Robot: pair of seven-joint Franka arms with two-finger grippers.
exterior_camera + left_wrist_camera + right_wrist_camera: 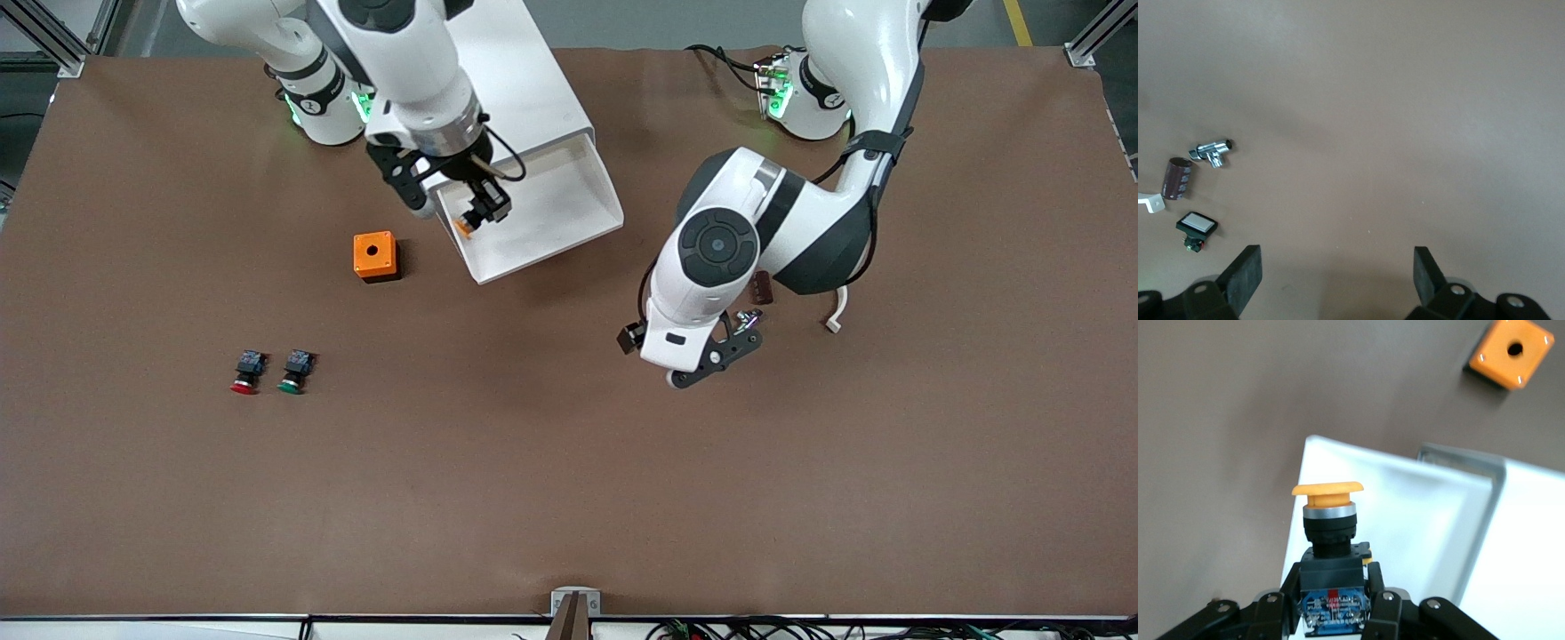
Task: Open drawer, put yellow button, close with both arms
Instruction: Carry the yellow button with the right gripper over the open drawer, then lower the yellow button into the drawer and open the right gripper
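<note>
A matte brown table (569, 498) spreads under both arms. The right gripper (480, 209) clenches the glossy yellow button (1328, 513) over the pulled-out white plastic drawer (569, 222). The left gripper (711, 360) waits, spread, over bare tabletop.

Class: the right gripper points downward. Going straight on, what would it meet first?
Probably the floor of the open drawer: the right gripper, shut on the yellow button, hangs over its edge, so depth is uncertain.

The drawer (569, 209) stands pulled out of the cabinet (520, 71) at the right arm's end of the table (569, 498). The box (374, 256) sits just beside it; two buttons (271, 372) lie side by side nearer the front camera.
</note>
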